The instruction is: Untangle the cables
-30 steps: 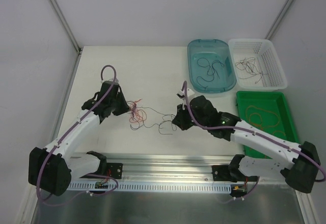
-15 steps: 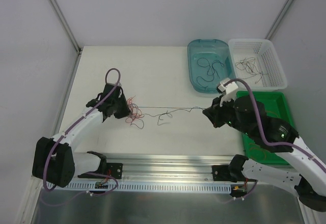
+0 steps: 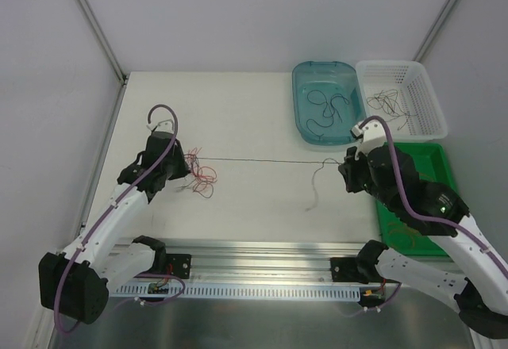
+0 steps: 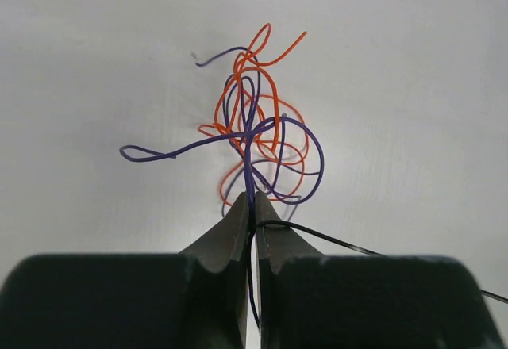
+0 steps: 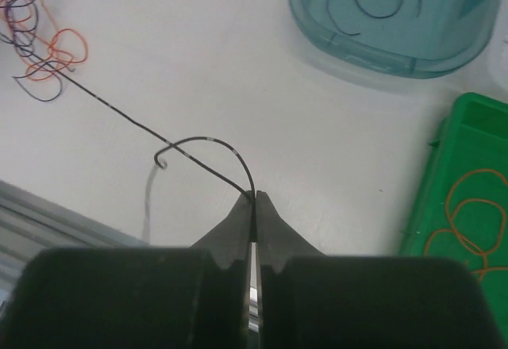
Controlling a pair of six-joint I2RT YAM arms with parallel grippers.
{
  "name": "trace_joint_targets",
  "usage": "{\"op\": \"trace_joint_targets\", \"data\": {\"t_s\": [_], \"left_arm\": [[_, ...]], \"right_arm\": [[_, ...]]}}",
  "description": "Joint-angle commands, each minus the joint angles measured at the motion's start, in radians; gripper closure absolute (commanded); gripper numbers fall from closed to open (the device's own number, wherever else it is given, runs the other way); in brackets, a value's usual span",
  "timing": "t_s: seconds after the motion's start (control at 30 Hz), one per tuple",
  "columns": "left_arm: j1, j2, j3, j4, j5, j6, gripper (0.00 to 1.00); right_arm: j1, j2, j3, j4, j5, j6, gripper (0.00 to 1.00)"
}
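The left hand is squeezing tight on the tangled cables over the white surface, and the right hand is pinching a black cable stretching straight between them.

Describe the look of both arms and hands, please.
The left arm and right arm have white shells with black joints and bases. A thick purple hose runs along each. The left hand and right hand are black, with two dark fingers tapering to thin tips.
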Motion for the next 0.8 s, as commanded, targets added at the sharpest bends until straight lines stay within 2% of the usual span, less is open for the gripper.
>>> {"op": "trace_joint_targets", "data": {"t_s": [0.0,0.03,0.13,0.23,0.27,0.4,0.5,0.6,0.63,0.77], "left_arm": [[0.023,0.001,0.037,-0.087,-0.355,0.110,1.00],[0.023,0.003,0.046,-0.089,-0.430,0.142,1.00],[0.025,0.012,0.087,-0.086,-0.508,0.208,1.00],[0.025,0.009,0.124,-0.083,-0.393,0.244,1.00],[0.023,0.006,0.126,-0.081,-0.289,0.244,0.99],[0.023,-0.023,0.095,-0.073,-0.056,0.232,0.85],[0.025,-0.051,0.042,-0.072,0.035,0.204,0.79],[0.025,-0.074,-0.009,-0.072,0.054,0.180,0.62],[0.023,-0.082,-0.018,-0.072,0.055,0.169,0.46],[0.025,-0.088,-0.026,-0.070,0.040,0.158,0.30]], "right_arm": [[-0.077,-0.043,0.161,-0.083,0.198,-0.080,0.99],[-0.085,-0.038,0.181,-0.083,0.202,-0.134,0.99],[-0.091,-0.017,0.244,-0.070,0.182,-0.188,0.99],[-0.091,0.014,0.244,-0.060,0.075,-0.174,0.99],[-0.092,0.017,0.232,-0.052,0.047,-0.162,0.99],[-0.092,0.020,0.154,0.032,-0.054,-0.105,0.99],[-0.092,0.031,0.157,0.039,-0.081,-0.097,0.99],[-0.092,0.038,0.189,0.036,-0.091,-0.113,0.99],[-0.092,0.044,0.204,0.028,-0.094,-0.123,0.99],[-0.092,0.069,0.296,-0.009,-0.094,-0.149,0.99]]}}
